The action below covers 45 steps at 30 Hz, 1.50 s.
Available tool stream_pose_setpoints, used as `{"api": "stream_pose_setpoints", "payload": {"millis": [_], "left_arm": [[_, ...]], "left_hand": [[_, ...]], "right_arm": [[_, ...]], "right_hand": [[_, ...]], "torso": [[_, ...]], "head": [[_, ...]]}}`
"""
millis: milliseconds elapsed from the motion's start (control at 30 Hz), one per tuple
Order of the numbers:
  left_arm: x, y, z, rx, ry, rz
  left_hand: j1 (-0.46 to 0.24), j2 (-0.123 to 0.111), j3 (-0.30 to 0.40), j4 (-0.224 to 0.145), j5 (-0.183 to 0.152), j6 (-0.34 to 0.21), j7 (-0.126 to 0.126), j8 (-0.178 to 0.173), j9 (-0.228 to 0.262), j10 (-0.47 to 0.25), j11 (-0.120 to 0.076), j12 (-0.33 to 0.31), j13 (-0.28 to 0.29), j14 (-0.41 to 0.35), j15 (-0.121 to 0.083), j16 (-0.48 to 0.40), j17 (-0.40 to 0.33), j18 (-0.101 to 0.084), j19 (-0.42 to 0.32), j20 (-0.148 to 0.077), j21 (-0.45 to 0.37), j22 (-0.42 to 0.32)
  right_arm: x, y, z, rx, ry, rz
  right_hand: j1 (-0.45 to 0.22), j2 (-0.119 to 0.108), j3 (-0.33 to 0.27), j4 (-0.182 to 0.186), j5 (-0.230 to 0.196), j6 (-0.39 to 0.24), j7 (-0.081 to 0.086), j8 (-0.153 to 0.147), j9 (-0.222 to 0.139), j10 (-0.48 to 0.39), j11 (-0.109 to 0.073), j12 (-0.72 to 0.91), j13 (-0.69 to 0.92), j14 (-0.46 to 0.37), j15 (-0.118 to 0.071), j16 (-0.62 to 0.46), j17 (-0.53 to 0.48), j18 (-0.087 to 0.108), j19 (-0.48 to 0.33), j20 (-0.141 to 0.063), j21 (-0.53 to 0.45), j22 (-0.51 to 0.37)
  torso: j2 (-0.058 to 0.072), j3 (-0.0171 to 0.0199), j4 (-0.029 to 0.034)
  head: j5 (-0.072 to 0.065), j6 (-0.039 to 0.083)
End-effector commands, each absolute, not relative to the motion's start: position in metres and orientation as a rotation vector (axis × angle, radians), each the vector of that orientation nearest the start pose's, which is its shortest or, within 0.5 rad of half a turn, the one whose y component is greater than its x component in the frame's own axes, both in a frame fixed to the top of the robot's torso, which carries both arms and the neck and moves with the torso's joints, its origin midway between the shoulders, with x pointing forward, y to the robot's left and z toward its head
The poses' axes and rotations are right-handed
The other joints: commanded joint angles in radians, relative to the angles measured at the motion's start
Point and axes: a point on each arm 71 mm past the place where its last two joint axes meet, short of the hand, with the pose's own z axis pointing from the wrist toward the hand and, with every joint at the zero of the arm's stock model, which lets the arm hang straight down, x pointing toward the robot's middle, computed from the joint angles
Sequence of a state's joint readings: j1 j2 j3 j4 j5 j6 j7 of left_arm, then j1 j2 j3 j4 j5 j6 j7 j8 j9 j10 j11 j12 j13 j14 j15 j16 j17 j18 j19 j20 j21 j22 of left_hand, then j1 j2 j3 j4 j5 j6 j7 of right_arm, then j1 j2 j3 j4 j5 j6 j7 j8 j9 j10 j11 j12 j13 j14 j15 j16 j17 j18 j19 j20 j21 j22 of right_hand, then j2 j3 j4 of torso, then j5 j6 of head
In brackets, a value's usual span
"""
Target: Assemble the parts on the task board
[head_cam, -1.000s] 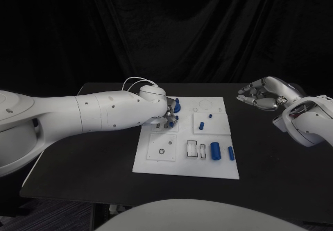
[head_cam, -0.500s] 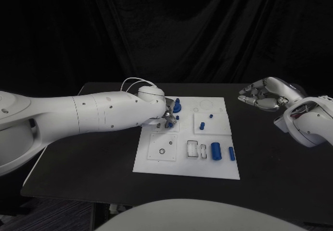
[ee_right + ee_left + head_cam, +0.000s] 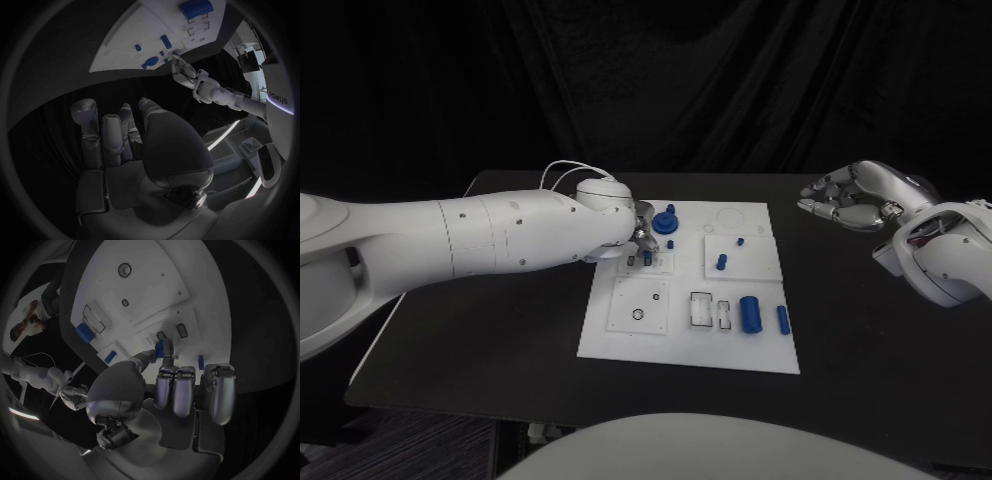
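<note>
One small blue part (image 3: 160,347) sits pinched in my left hand (image 3: 635,238), right over the slots in the task board (image 3: 646,335) top-left corner. Blue parts on board past my fingertips, approx five: knob (image 3: 668,219), two pegs, big cylinder (image 3: 749,313), slim one beside it. My right hand (image 3: 855,198) hangs curled, holding nothing, well off board's far-right edge over bare table (image 3: 877,360).

The right hand (image 3: 134,150) stays still with its fingers (image 3: 111,134) held upright side by side and nothing in them, over the dark table (image 3: 75,45). Beyond it lies the white board (image 3: 125,37), carrying a large blue block (image 3: 195,8), a short blue peg (image 3: 165,41), a small blue stud (image 3: 138,48) and a wider blue piece (image 3: 150,62). The left hand (image 3: 183,71) reaches to the board's edge beside that piece.
</note>
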<state>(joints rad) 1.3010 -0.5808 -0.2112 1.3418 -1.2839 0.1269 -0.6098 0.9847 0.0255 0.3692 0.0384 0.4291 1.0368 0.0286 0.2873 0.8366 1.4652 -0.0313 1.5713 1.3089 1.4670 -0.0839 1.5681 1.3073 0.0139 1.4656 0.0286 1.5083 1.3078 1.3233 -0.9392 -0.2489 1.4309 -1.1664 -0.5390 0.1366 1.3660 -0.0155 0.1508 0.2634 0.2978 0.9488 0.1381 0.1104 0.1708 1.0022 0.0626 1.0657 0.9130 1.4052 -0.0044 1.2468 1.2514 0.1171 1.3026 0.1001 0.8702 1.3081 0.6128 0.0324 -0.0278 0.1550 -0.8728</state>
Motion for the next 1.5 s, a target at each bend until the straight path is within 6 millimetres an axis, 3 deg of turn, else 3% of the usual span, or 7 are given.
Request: {"api": "stream_pose_setpoints", "payload": {"millis": [33, 567, 800, 1233, 1500], "left_arm": [[0.505, 0.153, -0.239, 0.106, 2.230, -0.116], [0.504, 0.160, -0.241, -0.016, 2.268, -0.167], [0.505, 0.161, -0.240, -0.036, 2.255, -0.173], [0.500, 0.163, -0.250, -0.059, 2.254, -0.185], [0.496, 0.164, -0.256, -0.074, 2.254, -0.191]], "left_hand": [[-0.011, 0.002, 0.009, 0.001, 0.002, 0.009, -0.001, -0.005, 0.002, 0.106, -0.007, -0.001, 0.262, 0.104, -0.007, 0.003, 0.263, 0.016, 0.033, -0.006, -0.004, 0.153], [-0.024, 0.001, 0.027, 0.002, 0.002, 0.010, 0.001, -0.012, 0.007, 0.106, -0.009, -0.001, 0.262, 0.104, -0.009, 0.003, 0.263, 0.019, 0.025, -0.007, -0.012, 0.142], [-0.027, 0.002, 0.028, 0.004, 0.002, 0.013, 0.000, -0.011, 0.008, 0.106, -0.009, -0.001, 0.262, 0.104, -0.009, 0.003, 0.263, 0.019, 0.025, -0.008, -0.012, 0.141], [-0.030, 0.004, 0.036, 0.005, 0.006, 0.013, 0.000, -0.015, 0.009, 0.106, -0.010, -0.001, 0.262, 0.104, -0.009, 0.003, 0.263, 0.021, 0.022, -0.008, -0.016, 0.136], [-0.030, 0.005, 0.038, 0.005, 0.007, 0.013, 0.000, -0.016, 0.010, 0.106, -0.010, -0.001, 0.262, 0.104, -0.010, 0.003, 0.263, 0.022, 0.019, -0.008, -0.018, 0.132]], "right_arm": [[0.492, -0.284, -0.186, 0.018, 1.528, 0.662], [0.491, -0.288, -0.184, 0.012, 1.514, 0.647], [0.491, -0.288, -0.185, 0.014, 1.521, 0.645], [0.491, -0.290, -0.186, 0.017, 1.532, 0.638], [0.491, -0.291, -0.186, 0.019, 1.533, 0.636]], "right_hand": [[0.011, -0.003, 0.005, -0.002, 0.007, 0.006, 0.000, -0.004, -0.001, -0.005, -0.002, -0.004, -0.002, -0.001, -0.002, 0.000, -0.001, 0.012, 0.004, 0.000, -0.005, 0.063], [0.022, -0.004, 0.011, -0.005, 0.026, 0.011, -0.001, -0.003, -0.001, 0.001, -0.003, 0.004, 0.003, 0.000, -0.003, 0.003, 0.000, 0.011, 0.009, -0.001, 0.002, 0.067], [0.022, -0.004, 0.011, -0.005, 0.027, 0.010, -0.001, -0.003, -0.001, 0.001, -0.003, 0.004, 0.003, 0.000, -0.003, 0.002, -0.001, 0.011, 0.009, -0.001, 0.002, 0.067], [0.026, -0.007, 0.014, -0.005, 0.039, 0.010, 0.000, -0.004, -0.001, -0.005, -0.003, -0.001, -0.003, -0.003, -0.003, -0.001, -0.005, 0.011, 0.007, -0.001, -0.004, 0.066], [0.028, -0.008, 0.015, -0.005, 0.043, 0.010, 0.000, -0.004, -0.001, -0.005, -0.003, 0.000, -0.003, -0.003, -0.003, -0.001, -0.004, 0.012, 0.007, -0.001, -0.006, 0.066]], "torso": [[0.001, -0.0009, 0.0007], [0.000, 0.0026, 0.0014], [-0.001, 0.0032, -0.0013], [-0.001, -0.0003, -0.0016], [-0.001, -0.0010, 0.0014]], "head": [[0.001, 0.000], [0.005, 0.000], [0.006, 0.000], [0.007, 0.000], [0.003, 0.000]]}}
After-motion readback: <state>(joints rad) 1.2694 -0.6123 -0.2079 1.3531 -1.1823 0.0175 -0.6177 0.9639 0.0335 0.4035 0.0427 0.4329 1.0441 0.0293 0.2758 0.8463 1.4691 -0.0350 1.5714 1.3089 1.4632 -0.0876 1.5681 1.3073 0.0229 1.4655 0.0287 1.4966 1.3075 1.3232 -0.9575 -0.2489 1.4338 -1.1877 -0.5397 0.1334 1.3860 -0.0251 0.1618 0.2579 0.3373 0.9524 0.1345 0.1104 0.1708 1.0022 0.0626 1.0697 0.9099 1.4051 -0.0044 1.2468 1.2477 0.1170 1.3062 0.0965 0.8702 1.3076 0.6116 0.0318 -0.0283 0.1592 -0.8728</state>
